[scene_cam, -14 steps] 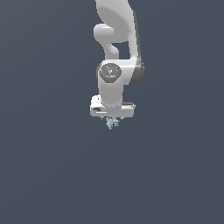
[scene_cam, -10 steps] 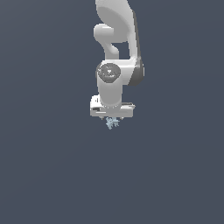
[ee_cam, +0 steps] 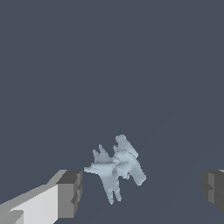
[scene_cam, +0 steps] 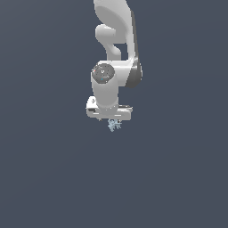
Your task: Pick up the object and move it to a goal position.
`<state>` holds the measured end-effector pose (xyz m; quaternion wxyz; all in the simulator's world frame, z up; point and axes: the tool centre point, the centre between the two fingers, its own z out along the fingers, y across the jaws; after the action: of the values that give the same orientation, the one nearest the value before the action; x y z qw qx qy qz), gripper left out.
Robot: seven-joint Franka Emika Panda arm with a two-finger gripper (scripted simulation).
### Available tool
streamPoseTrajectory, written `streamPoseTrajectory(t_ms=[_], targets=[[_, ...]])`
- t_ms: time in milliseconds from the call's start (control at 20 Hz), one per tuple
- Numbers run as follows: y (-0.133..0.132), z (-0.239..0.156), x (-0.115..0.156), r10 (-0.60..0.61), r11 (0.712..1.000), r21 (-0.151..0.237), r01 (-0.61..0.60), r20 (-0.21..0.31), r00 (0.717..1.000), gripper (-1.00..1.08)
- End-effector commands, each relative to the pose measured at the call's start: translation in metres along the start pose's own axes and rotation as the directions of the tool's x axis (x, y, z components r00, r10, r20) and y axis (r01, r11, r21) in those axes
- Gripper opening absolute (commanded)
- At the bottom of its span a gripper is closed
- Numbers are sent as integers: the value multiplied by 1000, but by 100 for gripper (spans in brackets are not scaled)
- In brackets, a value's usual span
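The arm hangs straight down in front of me, and its white gripper (scene_cam: 114,121) sits nearly over the object (scene_cam: 114,125), a tiny pale-blue spiky thing that pokes out just below the hand. From the wrist view the object (ee_cam: 116,168) lies between the two dark fingertips (ee_cam: 70,192), almost against the left one, with clear space only on its right. So the gripper is spread wide and not touching it; nothing is being held.

By my reckoning the job is barely under way. The approach does not look done, since the hand is not yet lined up with the object in the gap. What is left is nearly everything that counts: lining up with it, closing on it, lifting it, and carrying it off to the goal. I see no marker for that goal in either view, so I cannot say where it is.

The surface is a flat, even slate grey that fills both views, with no edge, seam or shadow line to separate floor from background. Nothing else is about, only the arm and that little blue thing.
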<state>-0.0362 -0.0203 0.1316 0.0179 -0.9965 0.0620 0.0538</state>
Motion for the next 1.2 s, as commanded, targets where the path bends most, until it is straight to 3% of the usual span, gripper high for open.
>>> streamPoseTrajectory(t_ms=[0, 700, 1150], targets=[[0, 0, 0, -2, 1000, 0, 2, 0, 1000, 100], [-4, 7, -4, 122, 993, -1, -122, -14, 992, 100], [-8, 18, -12, 318, 948, 3, -319, -37, 947, 100]])
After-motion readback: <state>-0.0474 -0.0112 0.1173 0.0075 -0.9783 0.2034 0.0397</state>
